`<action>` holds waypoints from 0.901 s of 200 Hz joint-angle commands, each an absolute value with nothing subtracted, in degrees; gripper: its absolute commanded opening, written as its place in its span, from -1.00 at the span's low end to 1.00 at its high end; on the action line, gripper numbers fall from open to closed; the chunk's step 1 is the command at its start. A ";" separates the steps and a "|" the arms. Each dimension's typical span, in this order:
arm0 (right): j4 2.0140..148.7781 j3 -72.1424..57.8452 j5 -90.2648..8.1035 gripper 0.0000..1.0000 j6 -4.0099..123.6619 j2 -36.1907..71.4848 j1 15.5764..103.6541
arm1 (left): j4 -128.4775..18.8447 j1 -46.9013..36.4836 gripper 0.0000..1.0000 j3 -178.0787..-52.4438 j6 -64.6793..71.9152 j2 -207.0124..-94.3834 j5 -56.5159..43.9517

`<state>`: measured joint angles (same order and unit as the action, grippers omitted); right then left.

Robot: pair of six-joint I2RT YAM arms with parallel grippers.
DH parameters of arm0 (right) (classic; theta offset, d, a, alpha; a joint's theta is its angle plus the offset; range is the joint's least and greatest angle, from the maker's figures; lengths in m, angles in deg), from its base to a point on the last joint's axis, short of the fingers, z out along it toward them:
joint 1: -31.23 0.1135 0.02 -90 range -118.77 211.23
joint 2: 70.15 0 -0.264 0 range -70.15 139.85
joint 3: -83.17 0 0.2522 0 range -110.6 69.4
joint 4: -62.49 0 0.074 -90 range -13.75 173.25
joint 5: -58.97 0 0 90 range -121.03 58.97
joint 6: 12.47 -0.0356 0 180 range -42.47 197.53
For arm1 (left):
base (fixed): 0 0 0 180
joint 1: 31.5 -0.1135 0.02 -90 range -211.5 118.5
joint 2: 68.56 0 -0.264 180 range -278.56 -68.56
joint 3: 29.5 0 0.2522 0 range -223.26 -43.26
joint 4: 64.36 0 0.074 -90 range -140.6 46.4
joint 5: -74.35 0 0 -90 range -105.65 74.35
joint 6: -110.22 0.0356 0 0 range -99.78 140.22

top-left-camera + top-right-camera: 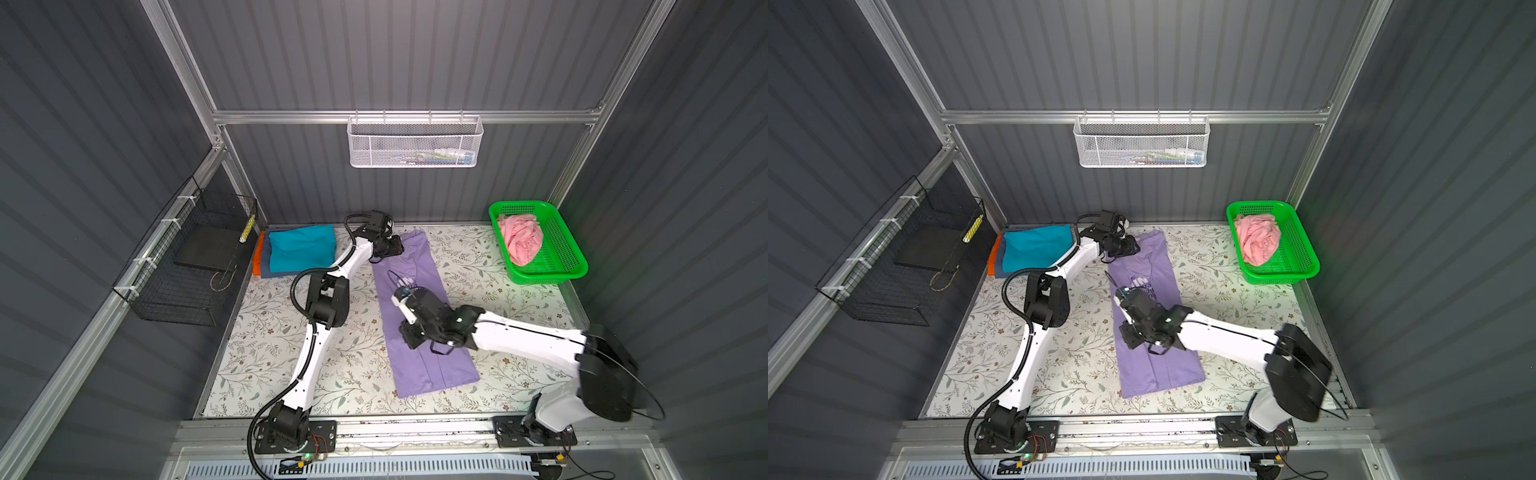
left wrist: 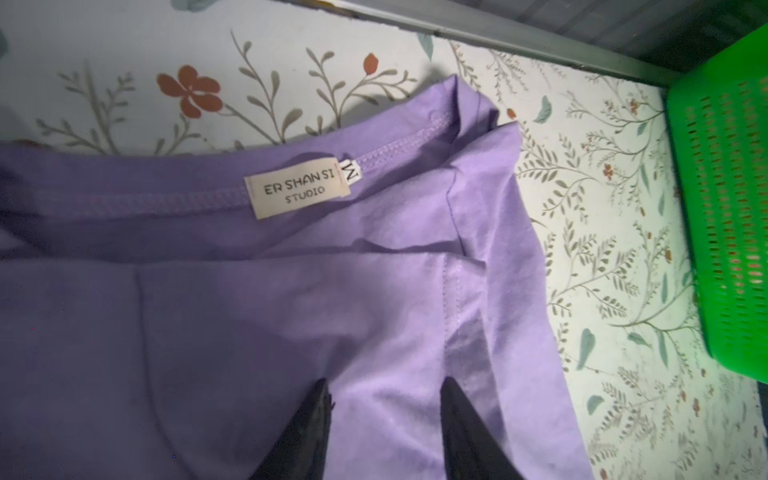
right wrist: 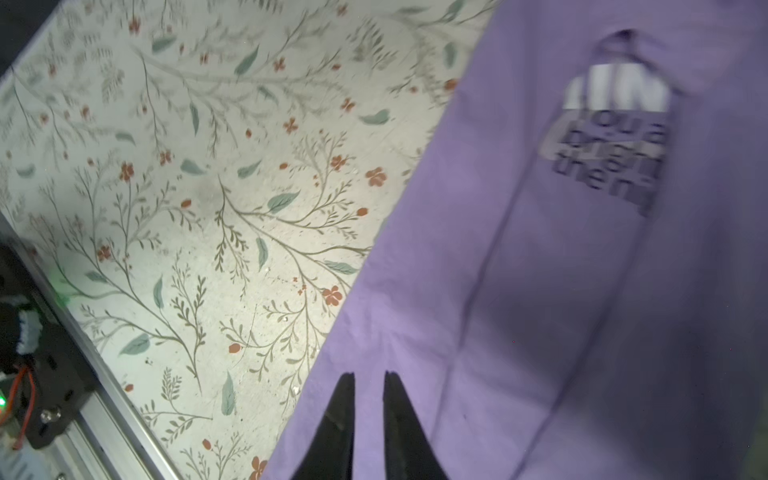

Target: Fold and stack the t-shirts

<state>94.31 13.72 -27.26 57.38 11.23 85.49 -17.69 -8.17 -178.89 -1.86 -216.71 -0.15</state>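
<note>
Beneath the half-spread left gripper (image 2: 386, 378) and barely parted right gripper (image 3: 369, 374), the limp lavender cloth t-shirt (image 1: 432, 370) seems best pinched at collar corners.

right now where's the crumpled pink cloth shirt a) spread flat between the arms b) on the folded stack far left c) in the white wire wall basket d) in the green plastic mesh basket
d: the crumpled pink cloth shirt lies bunched inside the green plastic mesh basket.

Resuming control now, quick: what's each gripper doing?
Left gripper: jaws open over the lavender t-shirt, holding nothing.
Right gripper: jaws slightly open, holding nothing.
</note>
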 commanded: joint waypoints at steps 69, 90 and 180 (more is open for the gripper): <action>110.16 30.55 -27.01 -0.61 43.39 5.84 73.24 | -19.27 -3.44 -0.50 -131.70 -1.20 -175.46 -7.56; 106.61 32.46 -29.88 -0.64 42.24 9.49 74.39 | -17.74 -0.50 -0.53 -120.19 -2.62 -169.19 -10.92; 106.60 32.38 -26.34 -0.64 35.01 11.96 84.85 | -9.78 11.11 -0.38 -94.13 -17.91 -148.32 -17.67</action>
<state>100.96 29.18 -26.25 38.46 13.92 84.31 -13.78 6.98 -98.24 -11.09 -152.34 -15.34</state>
